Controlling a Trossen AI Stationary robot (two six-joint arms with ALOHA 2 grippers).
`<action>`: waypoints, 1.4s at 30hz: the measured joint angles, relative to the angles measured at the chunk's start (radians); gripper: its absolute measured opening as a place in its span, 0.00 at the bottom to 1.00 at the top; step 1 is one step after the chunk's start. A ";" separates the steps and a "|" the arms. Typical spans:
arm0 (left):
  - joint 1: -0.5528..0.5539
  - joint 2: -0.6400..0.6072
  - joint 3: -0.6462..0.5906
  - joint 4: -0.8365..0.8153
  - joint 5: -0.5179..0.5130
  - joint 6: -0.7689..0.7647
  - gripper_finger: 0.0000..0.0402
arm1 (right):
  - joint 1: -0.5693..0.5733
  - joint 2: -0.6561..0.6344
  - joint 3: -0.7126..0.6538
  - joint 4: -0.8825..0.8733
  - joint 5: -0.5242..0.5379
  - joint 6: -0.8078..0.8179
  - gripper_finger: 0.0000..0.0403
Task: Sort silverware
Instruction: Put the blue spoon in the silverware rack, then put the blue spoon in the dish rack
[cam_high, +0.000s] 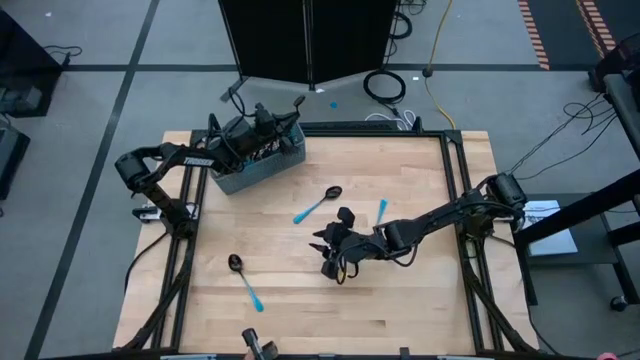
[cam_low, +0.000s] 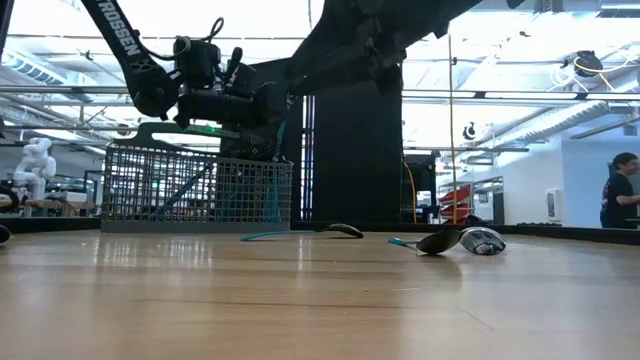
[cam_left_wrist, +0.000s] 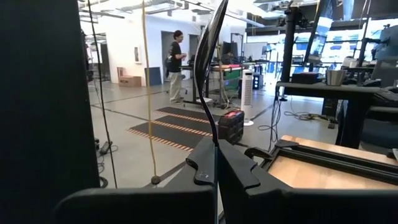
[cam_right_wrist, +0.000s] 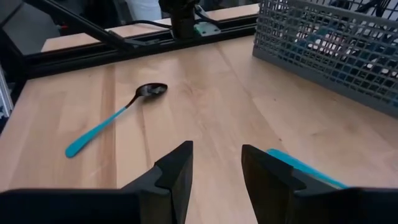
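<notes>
My left gripper (cam_high: 272, 126) hangs level over the grey wire-mesh basket (cam_high: 248, 172) at the table's far left and is shut on one piece of silverware (cam_left_wrist: 211, 68). Other blue-handled pieces stand inside the basket (cam_right_wrist: 323, 37). My right gripper (cam_high: 324, 253) is open, well above the table's middle, and touches nothing. One spoon (cam_high: 318, 206) lies flat just beyond it, and its blue handle end (cam_right_wrist: 303, 168) shows beside one finger. A second spoon (cam_high: 245, 281) (cam_right_wrist: 118, 118) lies toward the near left. A third blue-handled piece (cam_high: 381, 212) lies by the right arm. My left gripper pinches the piece between its two fingers (cam_left_wrist: 233, 168), which lie level and across it. A thin dark metal part (cam_left_wrist: 210, 93) stands up above the fingers. In the low view a blue strip (cam_low: 281, 135) hangs below them toward the basket. The fingers hide the place of contact.
Black rails (cam_high: 455, 190) frame the wooden tabletop. The basket (cam_low: 190, 185) stands at an angle near the far left corner. A dark cabinet (cam_high: 310, 40) stands behind the far edge. People (cam_left_wrist: 175, 65) stand in the room beyond. Bare wood (cam_high: 400, 310) lies along the near right.
</notes>
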 joint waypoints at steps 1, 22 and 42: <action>0.000 0.000 0.000 -0.001 0.000 0.000 0.00 | -0.001 0.000 0.000 0.001 0.000 -0.008 0.32; 0.000 -0.002 0.000 -0.009 -0.039 0.024 0.18 | -0.004 0.000 0.000 0.004 0.000 -0.020 0.32; -0.055 -0.420 -0.004 -0.391 0.076 0.102 0.18 | -0.004 0.001 0.000 0.002 -0.026 0.010 0.32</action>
